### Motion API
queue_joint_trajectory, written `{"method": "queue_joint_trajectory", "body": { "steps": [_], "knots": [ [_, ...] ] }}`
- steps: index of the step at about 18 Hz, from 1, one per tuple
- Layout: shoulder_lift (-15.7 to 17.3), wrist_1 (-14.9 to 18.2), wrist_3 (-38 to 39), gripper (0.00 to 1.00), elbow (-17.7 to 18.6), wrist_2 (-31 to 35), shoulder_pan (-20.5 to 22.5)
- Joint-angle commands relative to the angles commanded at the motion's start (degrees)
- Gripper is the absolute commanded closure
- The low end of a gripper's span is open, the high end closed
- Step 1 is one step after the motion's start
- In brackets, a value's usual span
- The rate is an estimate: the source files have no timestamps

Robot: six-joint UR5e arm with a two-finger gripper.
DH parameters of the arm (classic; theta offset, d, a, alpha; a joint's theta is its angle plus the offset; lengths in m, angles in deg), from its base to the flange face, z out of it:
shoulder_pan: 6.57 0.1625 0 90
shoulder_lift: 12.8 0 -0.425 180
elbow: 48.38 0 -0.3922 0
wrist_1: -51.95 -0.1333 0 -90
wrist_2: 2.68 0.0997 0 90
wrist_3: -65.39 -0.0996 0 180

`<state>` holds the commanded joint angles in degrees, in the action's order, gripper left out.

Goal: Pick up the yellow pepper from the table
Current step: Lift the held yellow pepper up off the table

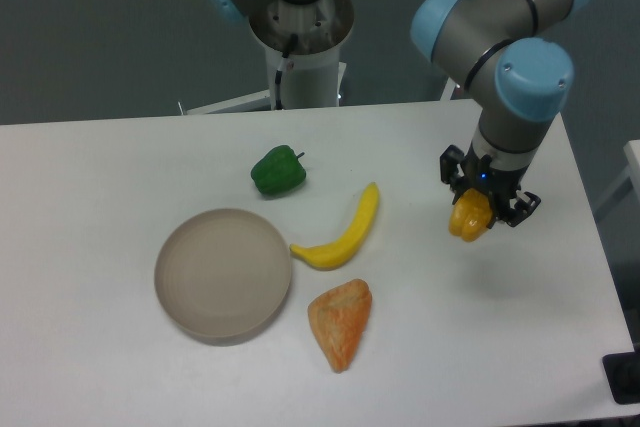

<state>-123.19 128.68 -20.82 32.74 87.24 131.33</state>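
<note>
The yellow pepper [468, 218] is small and yellow-orange. It sits between the black fingers of my gripper [476, 215] at the right side of the white table [120, 157]. The gripper points straight down and is shut on the pepper. A faint shadow lies on the table below and to the right of it, so the pepper looks lifted well off the surface. The pepper's stem is hidden by the gripper.
A long curved yellow banana [345, 232] lies at the table's middle. A green pepper [277, 171] lies behind it. An orange wedge-shaped piece [342, 321] lies in front. A round beige bowl [222, 273] stands at the left. The robot base [300, 37] stands behind the table.
</note>
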Motion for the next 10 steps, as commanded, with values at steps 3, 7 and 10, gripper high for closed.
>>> {"method": "queue_joint_trajectory", "body": {
  "steps": [3,7,10],
  "knots": [
    [-0.53,-0.09,-4.55,0.82,-0.52,-0.35,0.00],
    [-0.97,-0.52,-5.37,0.82,-0.53,-2.29,0.70],
    [-1.06,-1.93,-5.28,0.82,0.00,-2.20,0.62]
  ]
}}
